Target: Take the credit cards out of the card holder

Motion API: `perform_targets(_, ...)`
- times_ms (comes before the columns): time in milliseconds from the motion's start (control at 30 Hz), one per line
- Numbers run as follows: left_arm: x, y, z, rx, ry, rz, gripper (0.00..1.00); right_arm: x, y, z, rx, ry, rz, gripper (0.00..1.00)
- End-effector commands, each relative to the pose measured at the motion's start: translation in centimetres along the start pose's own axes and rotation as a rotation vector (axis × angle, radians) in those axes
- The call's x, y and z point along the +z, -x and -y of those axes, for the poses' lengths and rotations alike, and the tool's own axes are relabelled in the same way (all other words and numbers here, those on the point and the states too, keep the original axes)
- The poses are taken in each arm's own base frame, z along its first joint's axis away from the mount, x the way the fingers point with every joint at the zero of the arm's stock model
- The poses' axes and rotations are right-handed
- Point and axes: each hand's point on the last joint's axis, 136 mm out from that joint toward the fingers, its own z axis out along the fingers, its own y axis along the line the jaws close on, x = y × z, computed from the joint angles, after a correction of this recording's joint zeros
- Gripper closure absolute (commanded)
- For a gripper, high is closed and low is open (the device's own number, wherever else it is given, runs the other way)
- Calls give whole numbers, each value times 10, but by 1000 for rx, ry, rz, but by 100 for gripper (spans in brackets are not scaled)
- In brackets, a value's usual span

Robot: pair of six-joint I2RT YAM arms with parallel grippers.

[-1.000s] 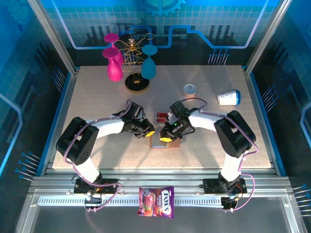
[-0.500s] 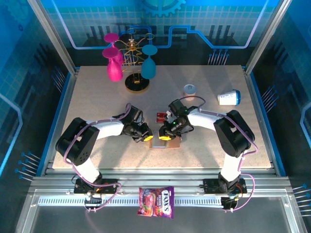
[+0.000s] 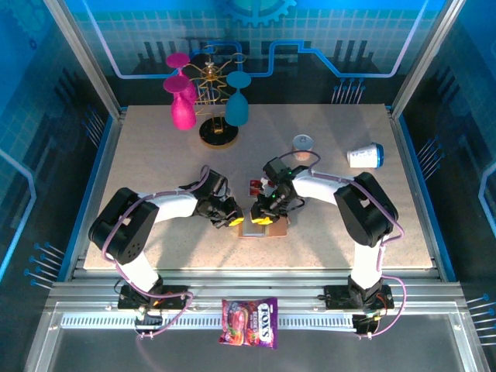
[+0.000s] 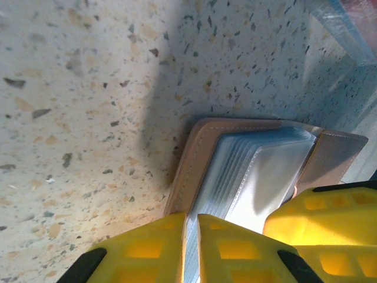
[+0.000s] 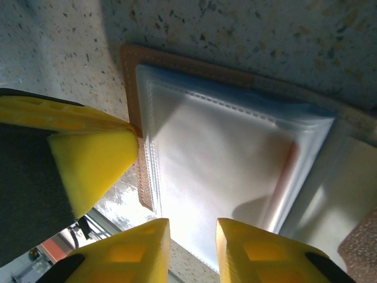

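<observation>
The left gripper (image 4: 191, 239) stayed pinched on an edge of the open card holder (image 3: 277, 227), which lay at centre frame in the overhead view. Within a second the right gripper (image 5: 193, 250) had slid left over the clear sleeves, its jaws easing slightly apart; whether they nipped a sleeve could not be told. Red cards (image 3: 255, 187) lay on the table (image 3: 155, 163) just above, suggesting the emptying was partly done.

"FOX'S" brand name on the purple-red candy bag (image 3: 249, 321)
</observation>
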Motion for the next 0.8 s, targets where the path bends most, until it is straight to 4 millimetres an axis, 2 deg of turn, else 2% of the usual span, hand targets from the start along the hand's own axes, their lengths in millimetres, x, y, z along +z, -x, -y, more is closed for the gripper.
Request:
perform_targets(0, 4, -8, -9, 1, 24, -33, 86, 2, -6, 6, -12, -54, -31, 70)
perform_targets(433, 7, -10, -15, -4, 41, -47, 86, -5, -7, 12, -16, -89, -13, 68)
perform_targets(767, 5, -8, -12, 7, 47, -38, 86, -9, -6, 16, 5, -56, 0, 68)
